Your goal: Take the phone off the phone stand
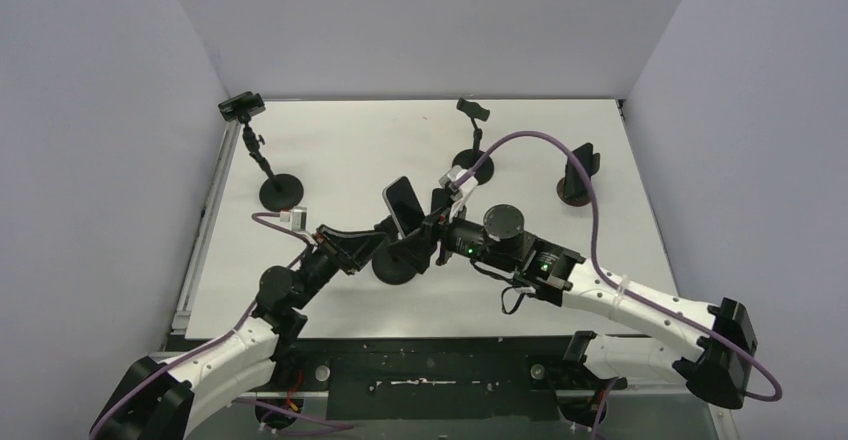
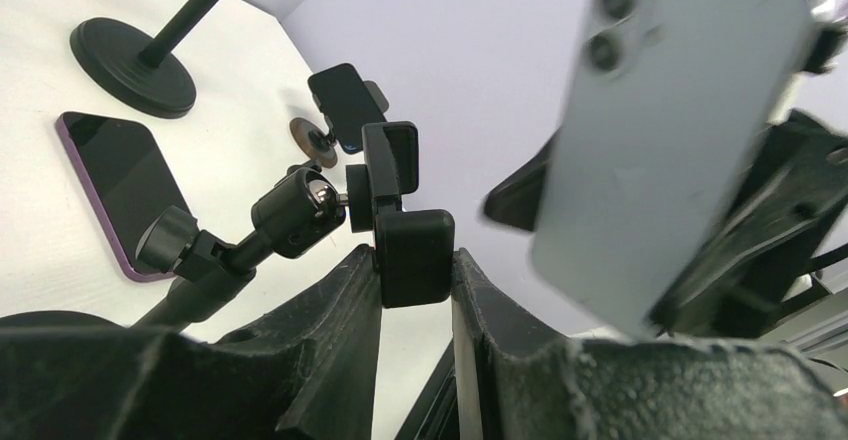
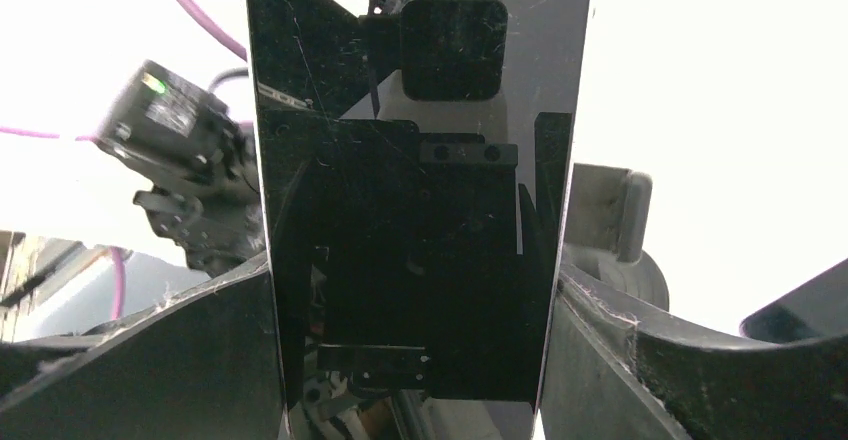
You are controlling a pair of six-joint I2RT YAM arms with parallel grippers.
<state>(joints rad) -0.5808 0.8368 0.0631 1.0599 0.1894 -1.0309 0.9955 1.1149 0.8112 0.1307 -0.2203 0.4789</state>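
Four stands are sitting on the white table (image 1: 330, 140) in the top view: a far-left stand (image 1: 280, 192), a far-centre stand (image 1: 466, 163), a right stand (image 1: 575, 192) carrying a dark phone (image 1: 581, 168), and the phone stand (image 1: 397, 265) in the middle. Both arms are crowding over that middle one. You are seeing the phone (image 1: 403, 206) tilting above its base, between the left claw (image 1: 385, 232) and the right claw (image 1: 432, 222).

From the left wrist, your left claw is clenching the stand's black clamp block (image 2: 413, 255), with a finger pressing on each side of it. The silver-backed phone is hanging to the right of that block and apart from it. A purple phone (image 2: 110, 185) is lying flat on the table at the left, so you are counting three phones in all.

From the right wrist, the phone's dark screen is filling the centre. Your right claw is grasping it by its two long edges, with the jaws standing fairly wide.
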